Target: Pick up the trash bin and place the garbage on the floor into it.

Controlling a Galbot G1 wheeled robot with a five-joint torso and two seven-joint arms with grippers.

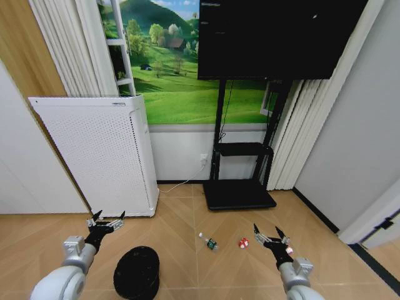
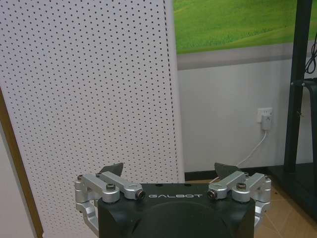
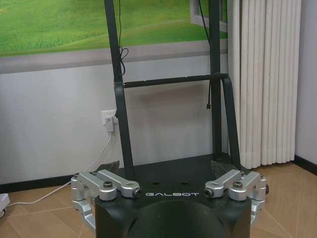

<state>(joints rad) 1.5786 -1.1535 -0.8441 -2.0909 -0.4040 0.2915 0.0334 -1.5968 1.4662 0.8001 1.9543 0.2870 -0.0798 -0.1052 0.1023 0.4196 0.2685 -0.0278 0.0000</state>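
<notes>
Trash bin [image 1: 137,272] stands unlifted on the floor [image 1: 187,231]; bottle [image 1: 209,242] and red scrap [image 1: 244,242] lie loose. My left tool [image 1: 105,220] and right tool [image 1: 269,235] hover spread wide, empty.

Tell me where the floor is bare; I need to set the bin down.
Bare floor lies between the trash bin and the bottle, and ahead of the bin toward the white appliance. It's crowded around the red scraps by the right gripper.

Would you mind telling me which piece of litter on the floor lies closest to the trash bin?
The clear bottle with the green label. It lies nearest the trash bin, while the red-and-white scrap sits farther toward the right gripper.
</notes>
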